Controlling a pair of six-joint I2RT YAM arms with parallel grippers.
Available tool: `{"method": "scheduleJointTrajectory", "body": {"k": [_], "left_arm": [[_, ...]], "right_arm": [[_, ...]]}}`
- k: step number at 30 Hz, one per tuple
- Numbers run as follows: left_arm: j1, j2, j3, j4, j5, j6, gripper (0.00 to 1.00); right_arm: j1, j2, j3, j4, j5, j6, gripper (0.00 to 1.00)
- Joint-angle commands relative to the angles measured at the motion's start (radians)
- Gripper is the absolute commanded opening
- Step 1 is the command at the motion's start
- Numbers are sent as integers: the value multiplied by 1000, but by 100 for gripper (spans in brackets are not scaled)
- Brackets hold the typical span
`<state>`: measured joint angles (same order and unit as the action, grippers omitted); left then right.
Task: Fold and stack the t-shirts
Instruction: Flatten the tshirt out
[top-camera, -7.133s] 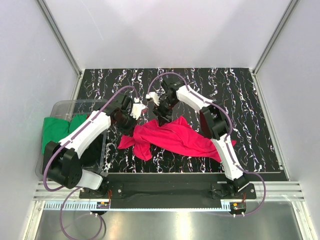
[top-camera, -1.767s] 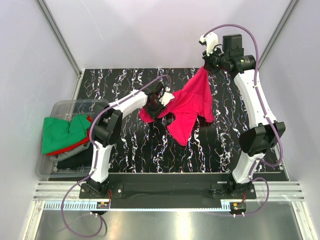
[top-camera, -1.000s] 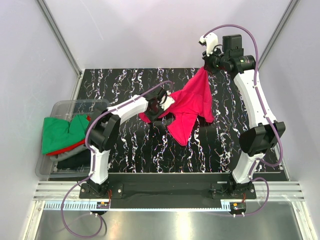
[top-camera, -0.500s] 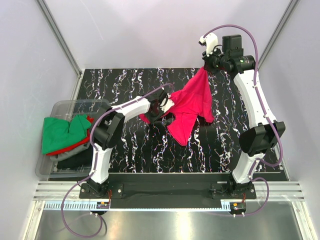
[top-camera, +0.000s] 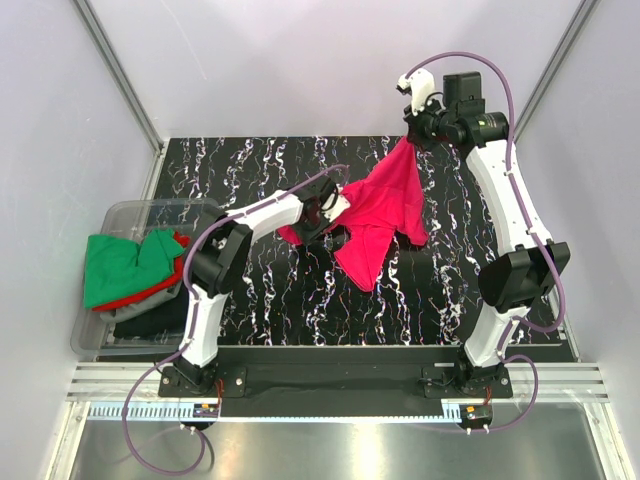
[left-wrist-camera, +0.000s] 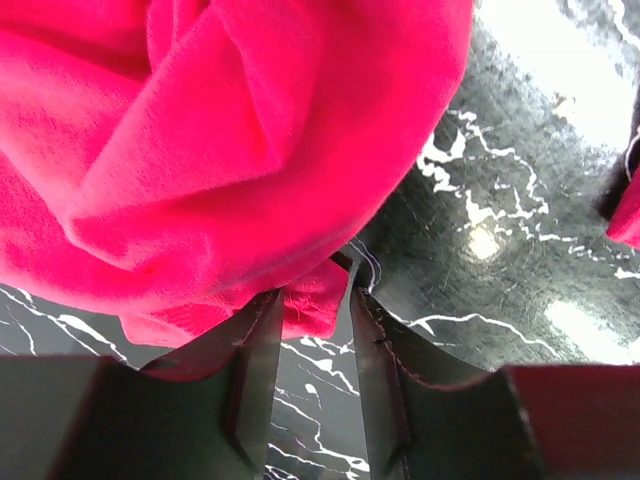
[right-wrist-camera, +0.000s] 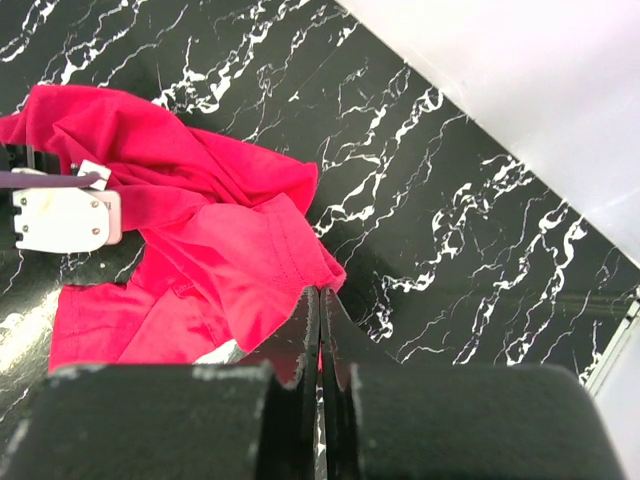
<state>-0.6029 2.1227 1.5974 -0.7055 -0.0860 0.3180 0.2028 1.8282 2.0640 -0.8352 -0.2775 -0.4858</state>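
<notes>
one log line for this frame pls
right end effector: shut on crimson t-shirt, held high | left end effector: open around a cloth fold | shirt partly draped on table

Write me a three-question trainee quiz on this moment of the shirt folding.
1. True or false: the crimson t-shirt lies spread flat on the table.
2. Fill in: the topmost shirt in the clear bin at the left is ____ in colour.
3. Which jaws pinch the crimson t-shirt's raised corner? A) left jaws B) right jaws C) neither

Key
1. False: one corner is held up high and the rest hangs down.
2. Green: the green t-shirt lies on top.
3. B.
</notes>
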Motion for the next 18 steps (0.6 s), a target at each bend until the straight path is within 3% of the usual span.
{"method": "scheduleJointTrajectory", "body": {"k": [1,5,6,11,18], "left_arm": [[2,25,41,26,-20,3,36],[2,51,47,28,-32,3,12],[2,55,49,29,-38,4,2],[0,27,45,31,-41,10,0],[12,-268,26,29,-98,111,0]], "right_arm": [[7,-52,-11,33,12,-5,0],[6,-53,-21,36,12,-4,0],[6,-55,-21,36,12,-2,0],[6,-52,-7,39,26,-2,0],[-20,-89,11,110,135,36,0]]}}
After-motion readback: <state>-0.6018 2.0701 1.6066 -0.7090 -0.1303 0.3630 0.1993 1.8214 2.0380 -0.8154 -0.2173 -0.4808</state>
